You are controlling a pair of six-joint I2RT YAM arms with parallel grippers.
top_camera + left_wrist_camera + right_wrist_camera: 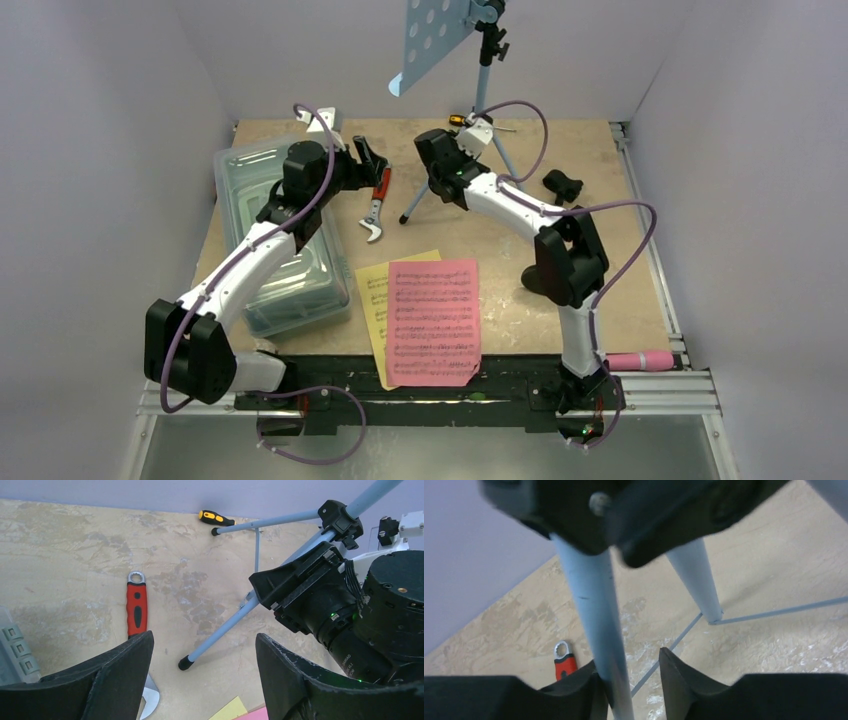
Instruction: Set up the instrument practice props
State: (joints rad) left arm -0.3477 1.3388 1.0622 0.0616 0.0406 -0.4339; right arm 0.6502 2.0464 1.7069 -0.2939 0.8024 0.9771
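The light blue perforated music stand [432,40] stands on its tripod at the back centre. My right gripper [438,180] straddles one tripod leg [596,610]. Its jaws are open: the left finger touches the leg and the right finger [674,675] stands apart. My left gripper [370,162] is open and empty, above the table between the wrench and the foot of a tripod leg [225,625]. The pink page [433,320] lies over the yellow page [375,290] at the front centre. The pink toy microphone [640,360] lies at the front right edge. The round-based mic stand lies at the right.
A red-handled wrench [378,205] lies left of the tripod. A clear lidded box [280,240] sits at the left under my left arm. A yellow-and-black screwdriver [460,120] lies by the back wall. The small black mic stand lies at the right.
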